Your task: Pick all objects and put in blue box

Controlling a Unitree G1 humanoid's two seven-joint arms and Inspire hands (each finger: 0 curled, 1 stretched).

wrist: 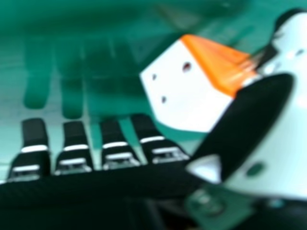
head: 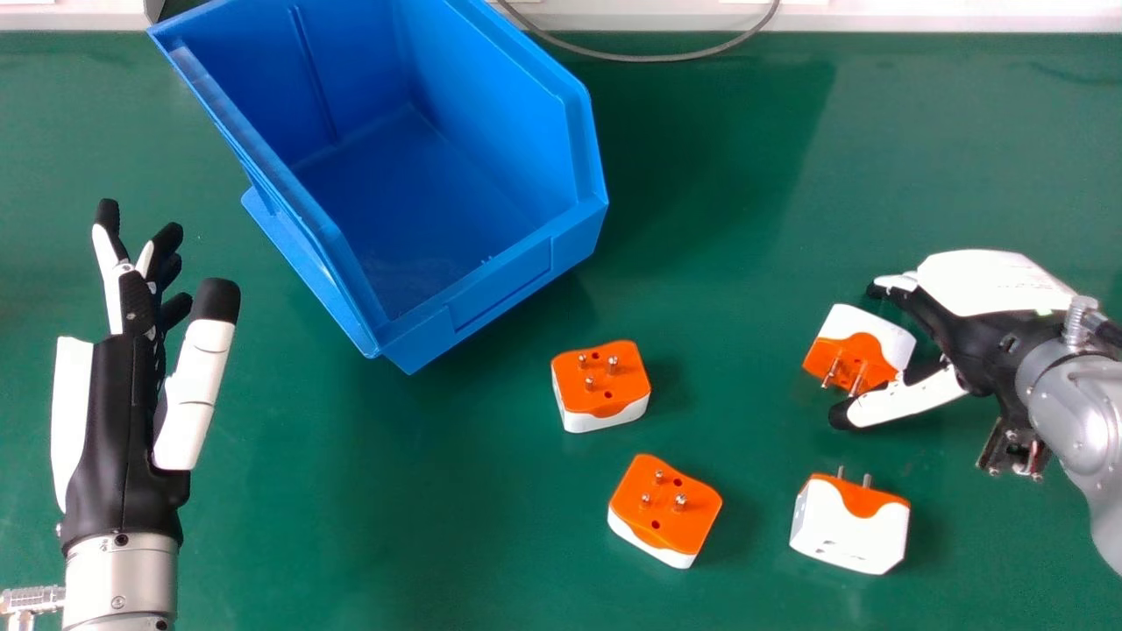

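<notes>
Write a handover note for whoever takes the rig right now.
Left hand: open, holding nothing, off to the left of the blue box.
Right hand: open, an orange-and-white adapter between thumb and fingers; no firm grip visible.
Other things: two adapters, prongs up, on the green table; a fourth adapter nearer the robot than the right hand.
Done: none of these four boxed.
Left: all four into the box.
</notes>
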